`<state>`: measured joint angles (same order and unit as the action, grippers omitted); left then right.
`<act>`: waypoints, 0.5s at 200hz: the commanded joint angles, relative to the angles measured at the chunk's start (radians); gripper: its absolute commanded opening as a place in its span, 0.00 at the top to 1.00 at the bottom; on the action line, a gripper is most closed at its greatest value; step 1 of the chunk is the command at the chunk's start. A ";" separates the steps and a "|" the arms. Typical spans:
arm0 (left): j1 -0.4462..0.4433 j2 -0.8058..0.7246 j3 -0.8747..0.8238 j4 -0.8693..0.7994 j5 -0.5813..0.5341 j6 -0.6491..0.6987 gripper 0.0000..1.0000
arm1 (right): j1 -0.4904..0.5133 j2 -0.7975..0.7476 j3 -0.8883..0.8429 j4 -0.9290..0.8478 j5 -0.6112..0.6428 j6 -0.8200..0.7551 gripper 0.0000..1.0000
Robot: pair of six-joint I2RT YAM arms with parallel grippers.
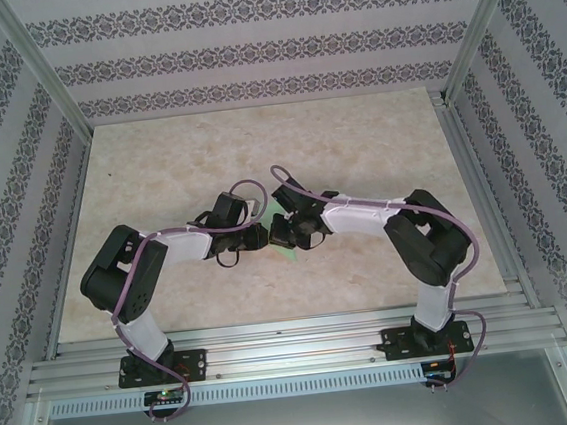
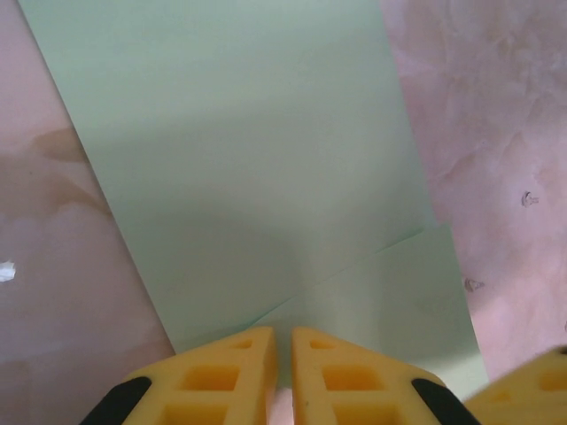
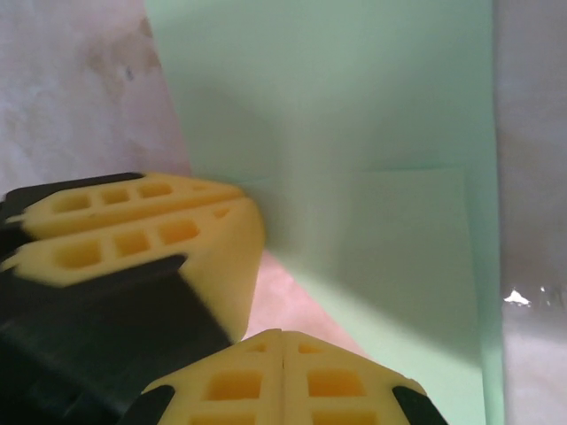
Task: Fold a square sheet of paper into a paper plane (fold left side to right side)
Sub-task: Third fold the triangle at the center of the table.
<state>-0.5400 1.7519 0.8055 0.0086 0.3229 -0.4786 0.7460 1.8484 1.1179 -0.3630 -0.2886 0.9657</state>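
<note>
We locate the square sheet of paper (image 2: 248, 159) on the table (image 1: 257, 145). The left gripper (image 2: 282, 345) stands at its left side, the right gripper (image 3: 282, 347) just beside, to the right.

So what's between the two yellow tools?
In the right wrist view, a strip of bare table shows between the left tool and right tool, with the green paper beside it.

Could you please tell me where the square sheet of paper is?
In the top view the square sheet of paper lies partly folded on the table, central, where the left gripper and right gripper meet; its near edge sits at the left one's fingertips.
</note>
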 commanded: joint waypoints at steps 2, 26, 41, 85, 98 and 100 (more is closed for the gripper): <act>-0.009 0.034 -0.007 -0.058 -0.079 0.012 0.84 | 0.002 0.049 0.016 -0.022 0.025 -0.031 1.00; -0.008 0.034 -0.010 -0.055 -0.084 0.010 0.84 | -0.008 0.050 -0.022 -0.037 0.043 -0.027 1.00; -0.007 0.033 -0.011 -0.058 -0.090 0.010 0.84 | -0.014 0.037 -0.055 -0.048 0.043 -0.021 1.00; -0.006 0.035 -0.006 -0.065 -0.099 0.012 0.84 | -0.015 -0.019 -0.166 -0.091 0.037 -0.030 1.00; -0.008 0.035 -0.007 -0.065 -0.101 0.013 0.84 | -0.018 -0.041 -0.196 -0.098 0.035 -0.031 1.00; -0.009 0.034 -0.006 -0.066 -0.101 0.014 0.84 | -0.019 -0.045 -0.201 -0.099 0.036 -0.030 1.00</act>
<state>-0.5449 1.7515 0.8055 0.0082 0.3084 -0.4786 0.7368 1.8282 1.0012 -0.3206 -0.2810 0.9478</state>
